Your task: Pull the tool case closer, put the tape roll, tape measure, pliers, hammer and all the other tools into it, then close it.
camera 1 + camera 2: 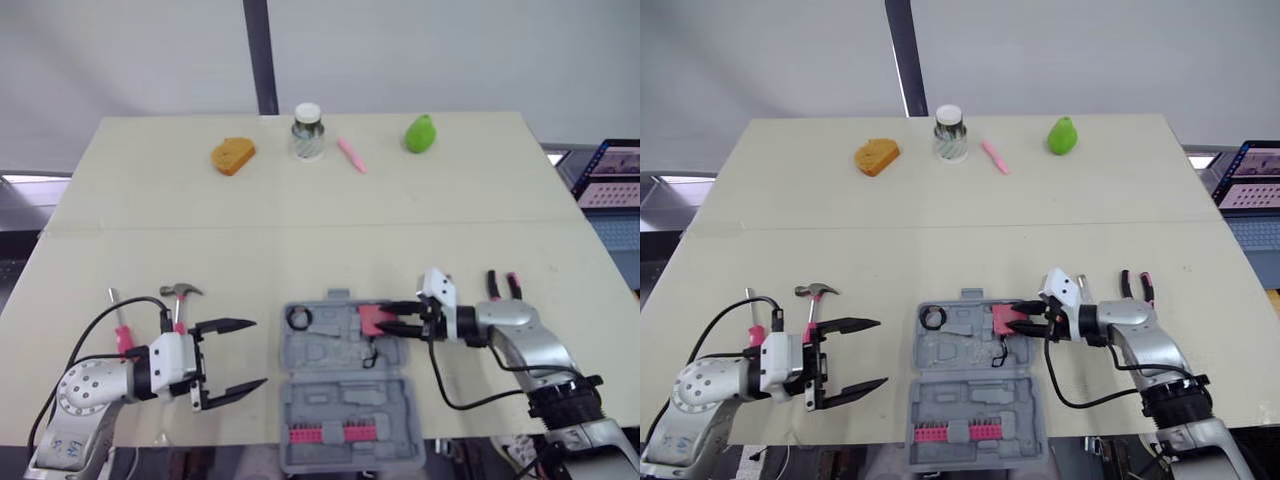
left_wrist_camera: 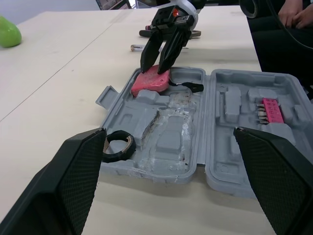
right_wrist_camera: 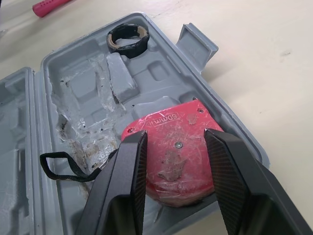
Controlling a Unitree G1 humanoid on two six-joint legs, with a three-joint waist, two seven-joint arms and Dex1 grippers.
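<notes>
Tool case [image 1: 350, 400] lies open at the near centre of the worktop [image 1: 300, 220]. Tape roll [image 1: 299, 318] and tape measure [image 1: 371, 320] sit in its far half. The right gripper [image 1: 392, 322] is slightly spread over the tape measure. The left gripper [image 1: 260, 352] is spread wide and empty. Outstanding: hammer [image 1: 180, 293] and screwdriver [image 1: 121, 330] at left, pliers [image 1: 503, 285] at right, closing.

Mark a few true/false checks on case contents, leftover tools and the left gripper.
1. The tape roll sits in the tool case. True.
2. The hammer is in the case. False: the hammer lies on the table beside the left gripper.
3. The left gripper is shut. False: open, holding nothing.
4. The pliers lie on the table outside the case. True.
5. The right gripper is at the tape measure inside the case. True.
</notes>
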